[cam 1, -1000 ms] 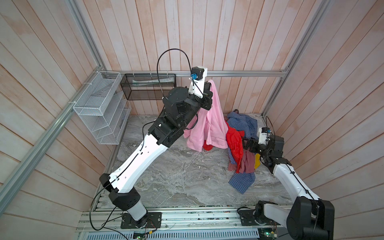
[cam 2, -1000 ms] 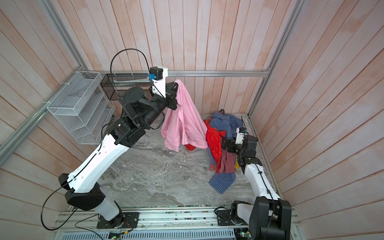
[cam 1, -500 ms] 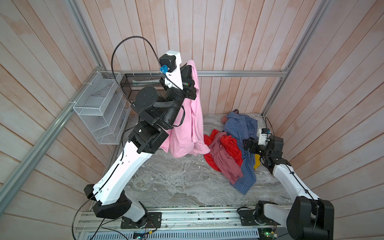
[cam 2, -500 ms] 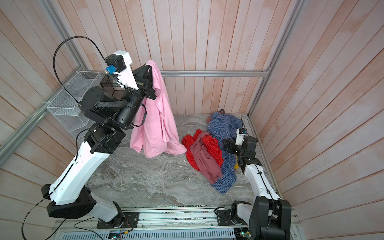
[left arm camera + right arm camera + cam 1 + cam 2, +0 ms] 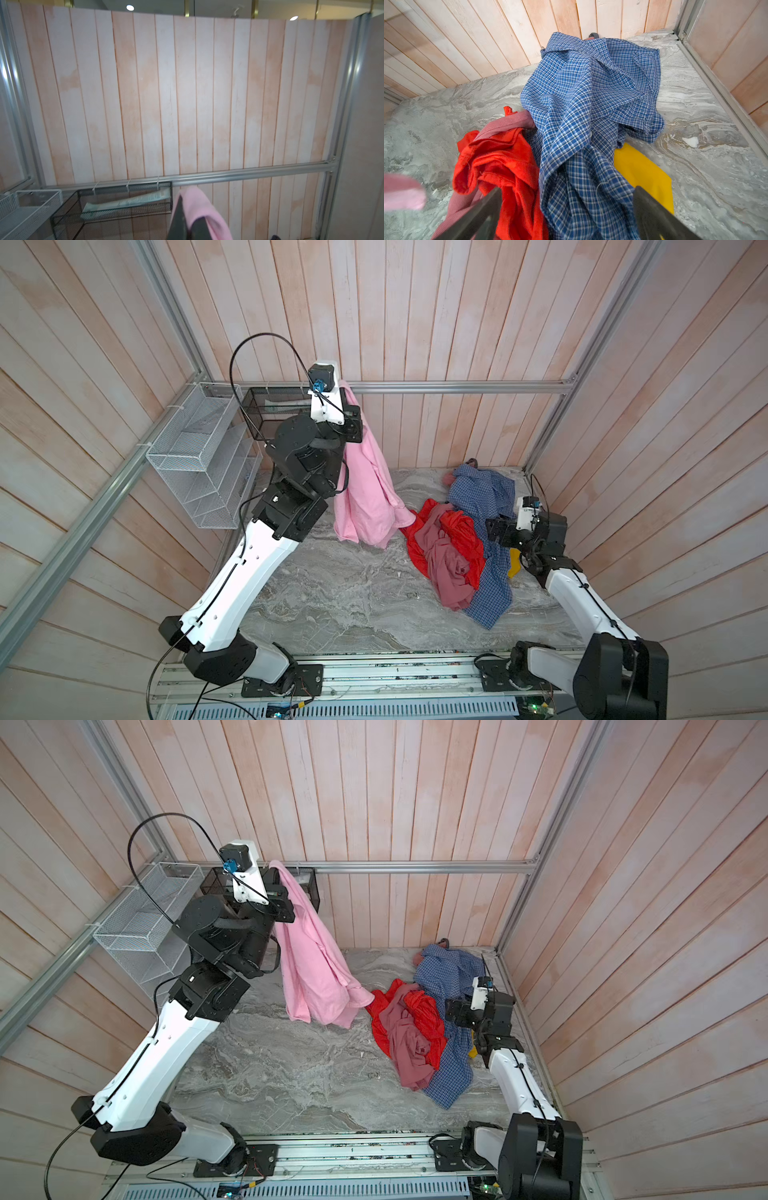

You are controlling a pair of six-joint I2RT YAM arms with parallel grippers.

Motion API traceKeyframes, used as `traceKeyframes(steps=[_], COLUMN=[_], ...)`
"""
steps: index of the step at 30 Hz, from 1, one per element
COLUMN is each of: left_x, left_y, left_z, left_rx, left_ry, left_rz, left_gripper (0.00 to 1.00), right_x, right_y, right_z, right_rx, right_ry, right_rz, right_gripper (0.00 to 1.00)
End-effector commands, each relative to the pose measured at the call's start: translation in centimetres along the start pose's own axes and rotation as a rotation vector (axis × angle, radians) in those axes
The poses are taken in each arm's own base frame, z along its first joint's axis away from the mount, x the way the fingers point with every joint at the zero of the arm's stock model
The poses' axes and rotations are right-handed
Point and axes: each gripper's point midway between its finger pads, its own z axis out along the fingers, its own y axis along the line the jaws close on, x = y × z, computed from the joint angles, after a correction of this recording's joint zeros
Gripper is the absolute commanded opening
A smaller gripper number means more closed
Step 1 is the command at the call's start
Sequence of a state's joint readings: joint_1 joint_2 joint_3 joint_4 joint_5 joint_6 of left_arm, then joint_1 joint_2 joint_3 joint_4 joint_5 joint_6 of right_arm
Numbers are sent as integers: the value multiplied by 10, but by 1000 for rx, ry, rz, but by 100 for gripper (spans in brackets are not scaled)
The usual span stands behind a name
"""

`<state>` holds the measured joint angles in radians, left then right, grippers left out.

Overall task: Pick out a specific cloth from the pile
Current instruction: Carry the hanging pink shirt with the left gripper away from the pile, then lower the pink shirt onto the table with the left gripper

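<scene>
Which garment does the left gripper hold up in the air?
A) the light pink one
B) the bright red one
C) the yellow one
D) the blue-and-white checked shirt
A: the left gripper is shut on the light pink cloth, which hangs down from it, while the pile lies on the table.

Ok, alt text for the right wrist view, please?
The right tool, jaws wide open and empty, points at the pile: a blue-and-white checked shirt with a red garment, a mauve-pink one and a yellow piece, on a grey marbled table. A blurred bit of light pink cloth shows at the edge.
</scene>
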<state>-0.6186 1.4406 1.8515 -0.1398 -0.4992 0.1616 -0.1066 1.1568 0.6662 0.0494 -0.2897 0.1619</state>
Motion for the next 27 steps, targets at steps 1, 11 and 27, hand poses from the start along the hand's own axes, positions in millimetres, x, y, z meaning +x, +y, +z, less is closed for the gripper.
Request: traceKeyframes(steps=[1, 11, 27], left_x=[25, 86, 59], left_y=[19, 46, 12], left_z=[-4, -15, -46], left_rx=[-53, -147, -18], left_ry=[53, 230, 267], left_rz=[-22, 75, 183], left_gripper=[0, 0, 0], right_x=[-4, -5, -13], right_y=[1, 4, 12], right_z=[-4, -7, -9], right_rx=[-7, -13, -50], right_ry=[-18, -15, -26], right_rz=[-22, -31, -46], right_gripper=[98, 98, 98])
